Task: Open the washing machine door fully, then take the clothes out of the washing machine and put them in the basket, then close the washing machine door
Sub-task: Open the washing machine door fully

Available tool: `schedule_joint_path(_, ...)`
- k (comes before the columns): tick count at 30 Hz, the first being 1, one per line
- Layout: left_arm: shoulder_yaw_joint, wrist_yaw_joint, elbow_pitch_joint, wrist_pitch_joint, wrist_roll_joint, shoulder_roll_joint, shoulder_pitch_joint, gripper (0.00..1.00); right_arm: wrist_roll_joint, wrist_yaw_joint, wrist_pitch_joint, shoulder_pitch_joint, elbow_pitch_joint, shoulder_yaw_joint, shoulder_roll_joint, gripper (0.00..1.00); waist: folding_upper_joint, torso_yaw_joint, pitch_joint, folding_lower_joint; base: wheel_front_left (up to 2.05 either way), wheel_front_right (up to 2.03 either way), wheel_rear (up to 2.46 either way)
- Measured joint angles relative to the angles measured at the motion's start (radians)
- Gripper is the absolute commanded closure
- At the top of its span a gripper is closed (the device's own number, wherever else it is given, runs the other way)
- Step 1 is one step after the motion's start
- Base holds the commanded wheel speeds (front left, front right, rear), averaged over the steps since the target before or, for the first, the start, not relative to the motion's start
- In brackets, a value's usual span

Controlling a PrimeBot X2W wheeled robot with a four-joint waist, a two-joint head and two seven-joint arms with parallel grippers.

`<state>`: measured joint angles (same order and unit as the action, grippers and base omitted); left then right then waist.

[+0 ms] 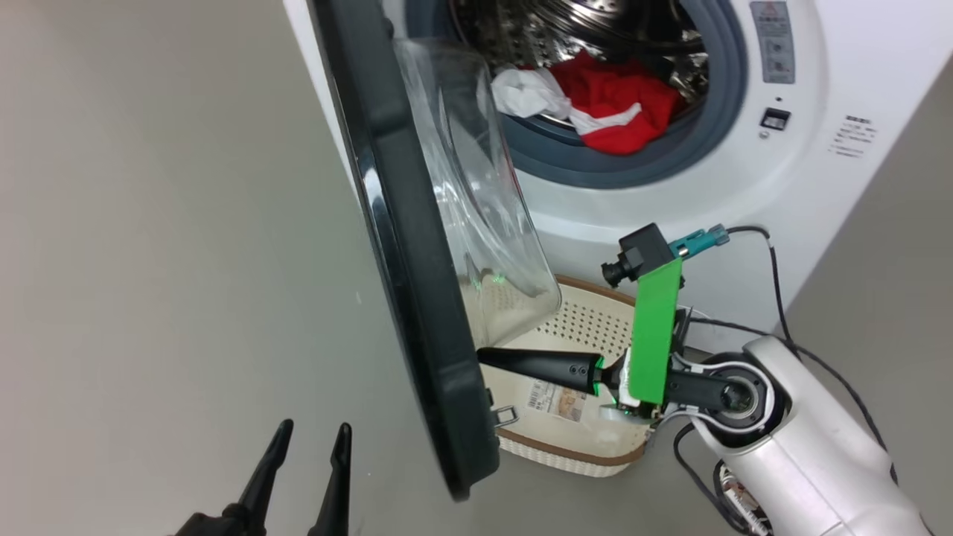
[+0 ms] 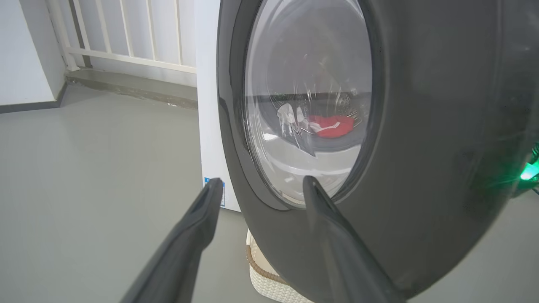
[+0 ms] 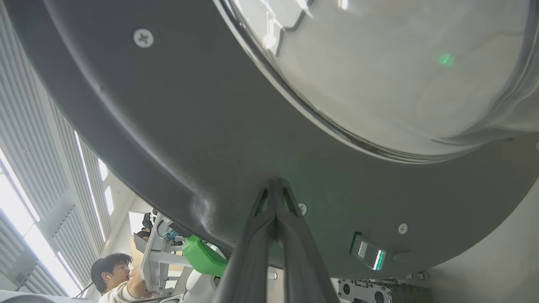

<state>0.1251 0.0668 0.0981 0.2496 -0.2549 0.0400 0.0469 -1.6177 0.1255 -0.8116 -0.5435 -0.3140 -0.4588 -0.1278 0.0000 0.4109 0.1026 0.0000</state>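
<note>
Pressing on the inner face of the washing machine door (image 1: 417, 260), the right fingers (image 1: 514, 361) are closed flat against each other with nothing between them. In the right wrist view their tips (image 3: 276, 198) meet the dark rim just below the bulging glass window. They reach in sideways above the basket (image 1: 581, 447), which sits on the floor (image 1: 149, 223) at the foot of the washing machine (image 1: 819, 74), partly under the door.

The door stands partway open, seen nearly edge-on from the head.

On its outer side the left fingers (image 1: 339, 461) are spread wide and hold nothing. From the head they sit low and apart from the door's rim. In the left wrist view they point at its glossy black front (image 2: 421, 126), one finger (image 2: 320, 210) overlapping the window's lower edge.

The clothes (image 1: 618, 104), red fabric with white bands and a crumpled white piece beside it, lie in the drum mouth against the grey gasket.
</note>
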Motion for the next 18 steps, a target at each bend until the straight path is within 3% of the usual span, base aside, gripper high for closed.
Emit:
schedule_joint_path(10, -0.021, -0.009, -0.021, 0.0, 0.011, 0.001, 0.034, 0.0, 0.007, 0.0, 0.044, 0.03, 0.002, -0.02, 0.029, 1.0, 0.0, 0.08, -0.038, 0.0, 0.0, 0.0, 0.0)
schedule_joint_path(18, -0.037, -0.017, -0.034, 0.0, 0.011, 0.002, 0.037, 0.0, 0.006, 0.0, 0.07, 0.03, 0.002, -0.059, 0.046, 1.0, 0.0, 0.106, -0.048, 0.0, 0.0, 0.0, 0.0)
